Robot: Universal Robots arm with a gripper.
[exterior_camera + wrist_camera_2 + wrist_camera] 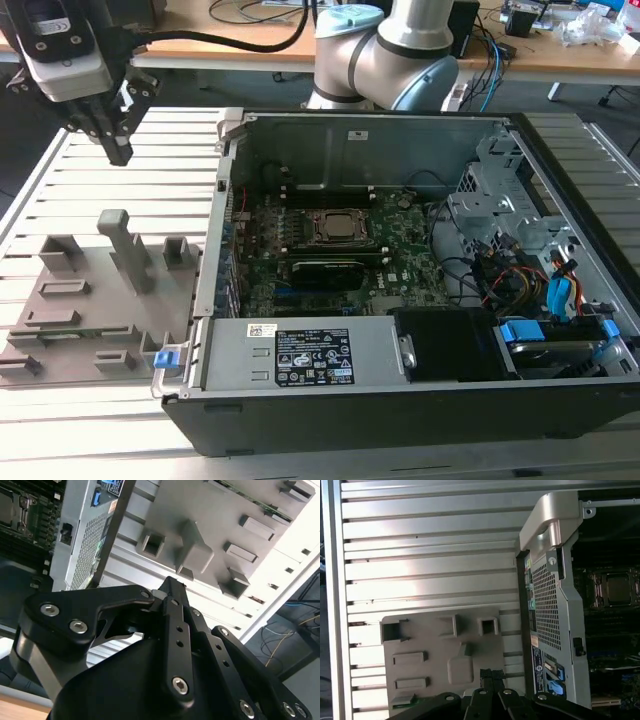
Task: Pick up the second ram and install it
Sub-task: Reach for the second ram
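Observation:
My gripper (117,150) hangs above the slatted table at the exterior view's upper left, over the far end of a grey holder plate (60,290). Its black fingers (172,587) meet at the tips with nothing between them, so it is shut and empty. The second ram (80,331) shows as a thin green strip lying in a slot along the holder's near edge, well apart from the gripper. That green edge of the ram (260,501) appears in both wrist views (402,700). The open computer case (230,300) with its green motherboard (400,265) stands to the exterior view's right of the holder.
The holder carries a tall grey post (125,245) and several raised blocks. Inside the case are a silver socket (345,228), a black card (325,272), a labelled power supply (310,355), cables and blue clips (525,330). The arm's base (385,50) stands behind the case.

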